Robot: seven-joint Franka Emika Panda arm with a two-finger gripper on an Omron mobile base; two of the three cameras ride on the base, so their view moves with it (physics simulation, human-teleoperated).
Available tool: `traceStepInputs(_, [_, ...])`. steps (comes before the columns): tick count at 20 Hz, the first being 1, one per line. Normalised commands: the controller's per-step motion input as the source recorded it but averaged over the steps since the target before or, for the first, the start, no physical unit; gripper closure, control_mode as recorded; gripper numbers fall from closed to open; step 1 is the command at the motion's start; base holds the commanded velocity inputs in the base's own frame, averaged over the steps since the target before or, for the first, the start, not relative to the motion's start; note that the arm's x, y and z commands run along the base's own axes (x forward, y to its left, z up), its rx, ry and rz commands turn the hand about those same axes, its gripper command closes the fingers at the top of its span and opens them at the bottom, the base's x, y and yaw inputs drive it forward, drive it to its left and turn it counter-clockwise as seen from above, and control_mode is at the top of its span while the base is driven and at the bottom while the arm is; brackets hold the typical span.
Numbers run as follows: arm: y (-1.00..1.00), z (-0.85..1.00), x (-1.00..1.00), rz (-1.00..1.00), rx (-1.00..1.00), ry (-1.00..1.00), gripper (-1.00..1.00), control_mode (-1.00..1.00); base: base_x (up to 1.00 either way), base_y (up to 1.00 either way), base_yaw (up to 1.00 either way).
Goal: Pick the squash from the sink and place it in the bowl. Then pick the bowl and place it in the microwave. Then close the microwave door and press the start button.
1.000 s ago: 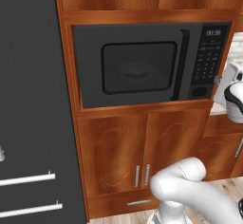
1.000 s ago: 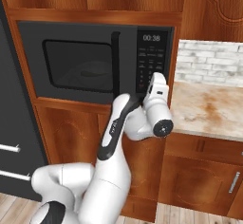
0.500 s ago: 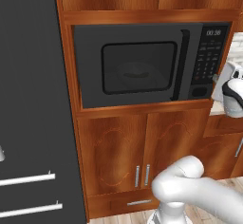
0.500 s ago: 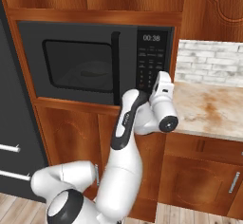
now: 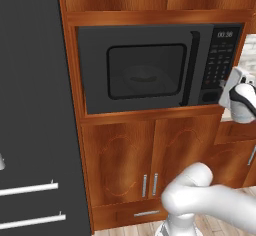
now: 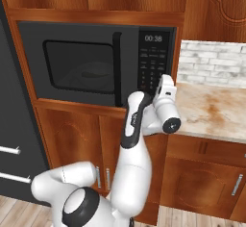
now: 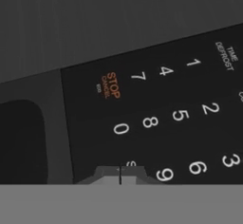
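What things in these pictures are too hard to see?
- Bowl inside the microwave: a dim shape behind the door's dark window in both base views; squash not discernible.
- Start button: hand view, covered by the shut claw; just an "S" peeks out.
- Keypad labels: too small in both base views.

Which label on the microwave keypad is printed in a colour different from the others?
The STOP/CANCEL label, left of the 7 key, is orange; the digits are whitish.

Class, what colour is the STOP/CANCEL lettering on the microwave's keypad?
Orange, on the STOP/CANCEL label; the hand view shows it best.
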Motion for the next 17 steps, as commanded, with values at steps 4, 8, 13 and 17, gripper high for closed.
traceStepInputs(4, [-0.09, 0.0, 0.13, 0.0, 0.0, 0.0, 1.0, -1.0, 0.0, 0.0, 0.0])
traceStepInputs(8, [-0.14, 0.0, 0.15, 0.0, 0.0, 0.0, 1.0, -1.0, 0.0, 0.0, 0.0])
traceStepInputs(13, [-0.15, 0.0, 0.13, 0.0, 0.0, 0.0, 1.0, -1.0, 0.0, 0.0, 0.0])
traceStepInputs(17, [-0.09, 0.0, 0.32, 0.0, 0.0, 0.0, 1.0, -1.0, 0.0, 0.0, 0.0])
